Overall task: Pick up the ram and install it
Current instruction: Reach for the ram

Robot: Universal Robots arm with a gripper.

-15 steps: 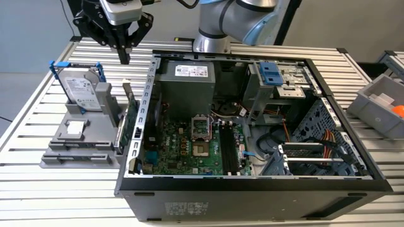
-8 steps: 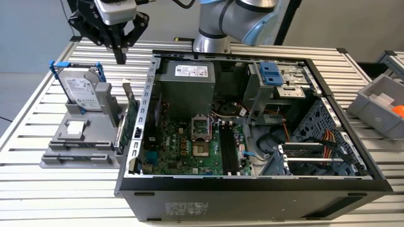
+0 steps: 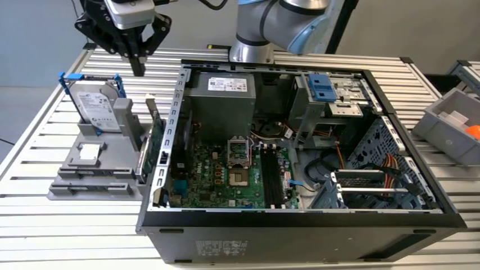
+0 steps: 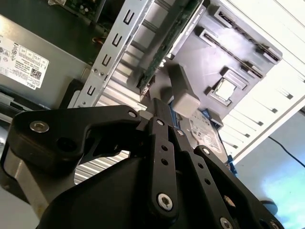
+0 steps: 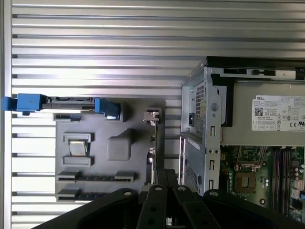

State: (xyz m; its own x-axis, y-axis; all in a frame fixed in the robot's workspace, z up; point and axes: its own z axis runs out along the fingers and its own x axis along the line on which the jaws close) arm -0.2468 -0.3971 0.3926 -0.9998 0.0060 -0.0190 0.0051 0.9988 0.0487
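Observation:
My gripper [image 3: 139,68] hangs shut and empty high over the far end of a grey fixture [image 3: 94,163], near the exterior view's left. Its black fingers [image 5: 164,179] press together in both wrist views. Two long slots lie at the fixture's near end. A thin dark strip [image 5: 94,177] sits edge-up in one of them and looks like the ram, though I cannot tell for sure. The open computer case [image 3: 300,219] lies to the exterior view's right. The motherboard's long black slots [image 3: 270,177] sit in its middle.
A silver hard drive [image 3: 98,109] in a blue frame stands upright on the fixture under the gripper. A green expansion card [image 3: 154,146] stands between the fixture and the case wall. A grey bin [image 3: 453,126] sits at the right edge of the slatted table.

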